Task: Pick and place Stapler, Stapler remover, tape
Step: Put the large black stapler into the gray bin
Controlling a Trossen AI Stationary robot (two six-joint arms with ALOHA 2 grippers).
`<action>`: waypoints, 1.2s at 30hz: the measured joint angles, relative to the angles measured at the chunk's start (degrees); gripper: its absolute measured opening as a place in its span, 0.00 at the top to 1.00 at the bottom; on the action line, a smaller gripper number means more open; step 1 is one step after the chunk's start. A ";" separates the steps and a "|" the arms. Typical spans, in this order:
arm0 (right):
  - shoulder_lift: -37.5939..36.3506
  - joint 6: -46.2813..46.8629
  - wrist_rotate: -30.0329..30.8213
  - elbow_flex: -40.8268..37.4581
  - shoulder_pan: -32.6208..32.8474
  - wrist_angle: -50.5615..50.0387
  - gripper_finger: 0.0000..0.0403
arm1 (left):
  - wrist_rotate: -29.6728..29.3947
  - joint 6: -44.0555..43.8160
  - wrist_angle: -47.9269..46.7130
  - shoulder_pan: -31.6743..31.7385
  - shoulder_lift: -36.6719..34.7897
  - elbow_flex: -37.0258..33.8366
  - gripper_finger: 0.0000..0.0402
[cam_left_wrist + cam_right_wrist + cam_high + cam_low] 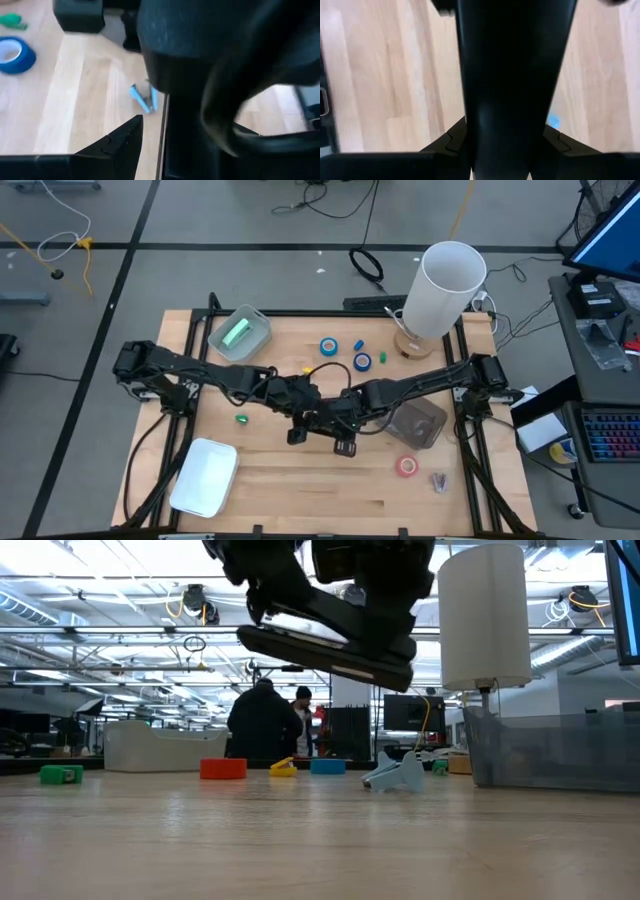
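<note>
Nearest, at about five o'clock on the table, the staple remover (439,480) lies just beside a red tape roll (406,466), both untouched. Above the table's middle, the right gripper (504,137) is clamped on the black stapler (330,652), which hangs tilted in the air, well off the wood. The left gripper (308,418) crowds right against it, fingers spread wide, not visibly gripping.

The main risk, as I judge it, is that crowding. The two wrists are nearly touching, and a careless move by either arm could knock the stapler askew in its narrow pinch or drop it.

At three o'clock from the grippers sits a clear bin (418,423). A low swing towards it could clip its rim.

Farther off, at twelve to one o'clock, two blue tape rolls (328,346) wait near a tall white cylinder (448,288), which a long reach might topple.
</note>
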 joint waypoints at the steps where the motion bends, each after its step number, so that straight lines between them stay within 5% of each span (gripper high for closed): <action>1: 0.04 0.01 0.10 0.00 -0.03 0.63 0.69 | 0.29 -0.45 -0.69 0.18 -0.02 -0.01 0.42; 13: 0.06 0.04 -0.11 -0.02 0.00 1.34 0.69 | 0.75 -1.47 -1.00 0.22 -0.22 0.00 0.43; 20: 0.06 0.23 -0.31 -0.03 0.00 1.44 0.69 | 3.05 -1.32 -0.85 0.22 -0.30 -0.02 0.66; 25: 0.03 0.37 -0.68 -0.07 0.02 1.69 0.69 | 3.98 -1.61 -0.89 0.22 -0.31 -0.02 0.67; 36: -0.08 1.74 -0.79 -0.07 0.07 1.10 0.49 | 4.70 -4.61 -4.85 0.26 -0.33 -0.04 0.67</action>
